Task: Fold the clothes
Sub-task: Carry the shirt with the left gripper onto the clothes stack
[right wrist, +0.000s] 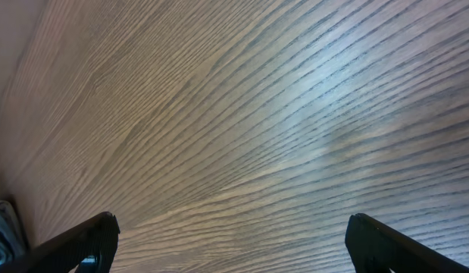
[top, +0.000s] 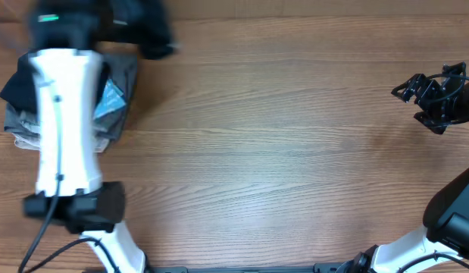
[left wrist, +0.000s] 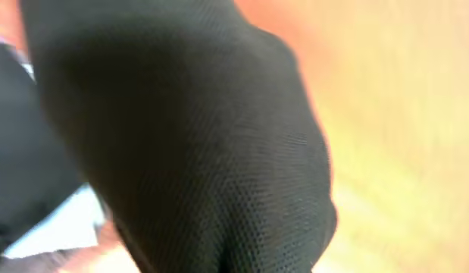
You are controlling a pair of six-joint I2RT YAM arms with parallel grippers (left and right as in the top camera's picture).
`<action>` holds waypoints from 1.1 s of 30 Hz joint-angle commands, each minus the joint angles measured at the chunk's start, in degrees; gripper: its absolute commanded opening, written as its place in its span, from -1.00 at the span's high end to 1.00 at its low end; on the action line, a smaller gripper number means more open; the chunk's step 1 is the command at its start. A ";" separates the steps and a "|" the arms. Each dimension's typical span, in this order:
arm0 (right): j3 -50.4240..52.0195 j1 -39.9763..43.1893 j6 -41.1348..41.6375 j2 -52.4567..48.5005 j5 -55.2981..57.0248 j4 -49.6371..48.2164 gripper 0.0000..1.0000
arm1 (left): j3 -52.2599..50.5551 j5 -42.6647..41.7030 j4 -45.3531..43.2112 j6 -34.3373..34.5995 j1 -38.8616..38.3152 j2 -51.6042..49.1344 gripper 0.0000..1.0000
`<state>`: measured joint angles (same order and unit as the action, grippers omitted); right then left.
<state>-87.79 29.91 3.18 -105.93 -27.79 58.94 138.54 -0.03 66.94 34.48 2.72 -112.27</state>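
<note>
Left gripper (top: 132,30) at eleven o'clock, clenched on the black T-shirt (left wrist: 189,136); right gripper (right wrist: 232,235) released at three. Best to swing it quickly left, onto the folded pile (top: 117,102).

Table (top: 279,136) fills the overhead frame. Garment pile (top: 117,98) lies on it at upper left, under the left arm (top: 64,129), which runs from lower left to the top left corner. T-shirt (top: 151,34) at the top edge, just right of the arm's end, above the pile. Right gripper (top: 416,106) at the right edge, upper half, well apart from the pile. Left wrist view: T-shirt across left and centre, table at right. Right wrist view: table beyond, fingertips (right wrist: 90,235) in the bottom corners.
</note>
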 commanded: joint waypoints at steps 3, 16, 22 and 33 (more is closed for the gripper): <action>-1.07 -0.04 0.02 0.59 0.17 -0.31 -1.00 | 1.44 -15.21 -4.02 1.68 12.04 1.01 0.92; -1.07 -0.04 0.02 0.59 0.17 -0.31 -1.00 | 1.40 -10.23 -10.45 -4.33 18.56 -1.62 0.92; -1.07 -0.04 0.00 0.59 0.17 -0.31 -1.00 | 1.38 -7.98 -11.21 -8.57 18.80 -4.24 0.92; -1.07 -0.04 0.02 0.59 0.17 -0.31 -1.00 | 1.36 -1.92 -8.81 -15.28 20.39 -9.16 0.92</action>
<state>-87.79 29.91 3.18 -105.93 -27.77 58.94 138.63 -3.81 58.76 22.17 21.87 -120.75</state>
